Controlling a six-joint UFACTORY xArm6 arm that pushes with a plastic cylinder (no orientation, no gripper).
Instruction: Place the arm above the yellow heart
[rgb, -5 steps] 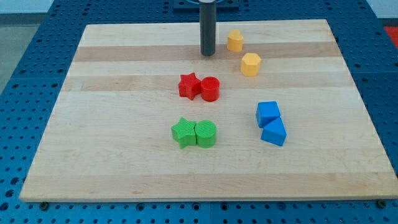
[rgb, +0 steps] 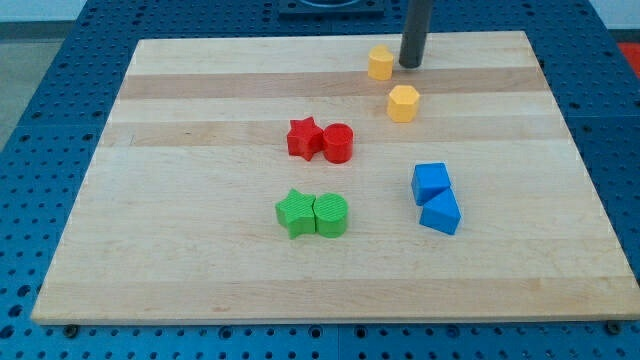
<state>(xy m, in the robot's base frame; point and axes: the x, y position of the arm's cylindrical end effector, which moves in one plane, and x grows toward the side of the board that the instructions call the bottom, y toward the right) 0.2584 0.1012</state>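
Shifted right: my tip (rgb: 412, 64) beside yellow heart (rgb: 380, 62).

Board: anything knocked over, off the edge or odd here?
Nothing stands out. All eight blocks sit flat on the board, in colour pairs. My tip is just to the view's right of the yellow heart.

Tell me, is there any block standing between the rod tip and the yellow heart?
No, nothing visible does. My tip is just to the view's right of the yellow heart, with only bare board between them. The yellow hexagon lies lower in the view, off that line.
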